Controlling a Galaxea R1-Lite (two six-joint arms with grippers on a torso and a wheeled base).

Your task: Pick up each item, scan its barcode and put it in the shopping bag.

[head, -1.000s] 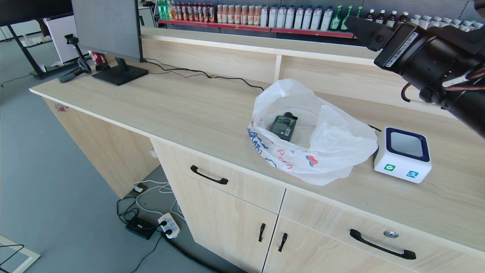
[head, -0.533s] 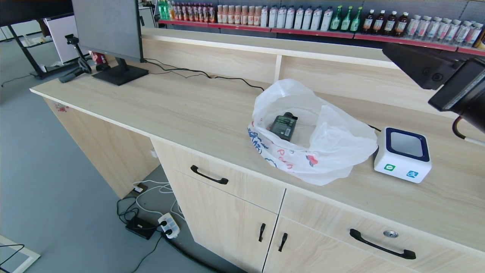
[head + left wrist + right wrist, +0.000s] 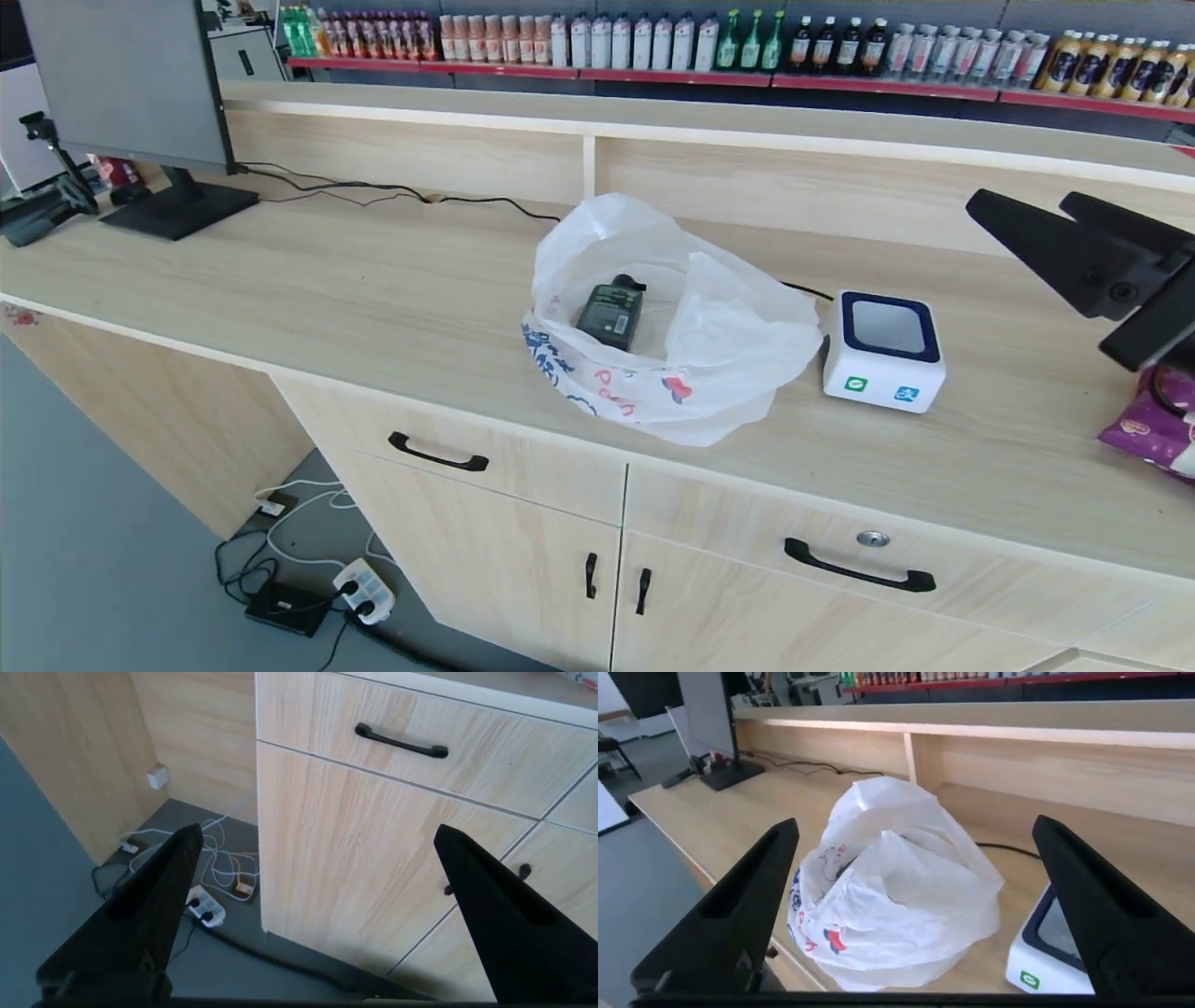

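A white plastic shopping bag point(image 3: 672, 345) lies open on the wooden counter point(image 3: 373, 289), with a dark green-labelled item point(image 3: 611, 313) inside it. To the bag's right stands a white scanner point(image 3: 882, 350) with a dark-framed window. My right gripper point(image 3: 1019, 198) hangs open and empty above the counter, right of the scanner. In the right wrist view its fingers point(image 3: 738, 924) frame the bag point(image 3: 896, 887) and the scanner point(image 3: 1055, 943). A purple packet point(image 3: 1153, 429) lies at the counter's right end. My left gripper point(image 3: 318, 835) is open and empty, low in front of the cabinet.
A monitor point(image 3: 121, 84) with cables stands at the counter's far left. A raised wooden ledge point(image 3: 747, 121) runs behind the counter, with shelves of bottles point(image 3: 653, 42) beyond. Drawers and doors point(image 3: 402, 784) front the cabinet; a power strip point(image 3: 364, 590) lies on the floor.
The head camera has turned, shifting the whole picture left and bringing the purple packet into view. My right arm has moved to the right.
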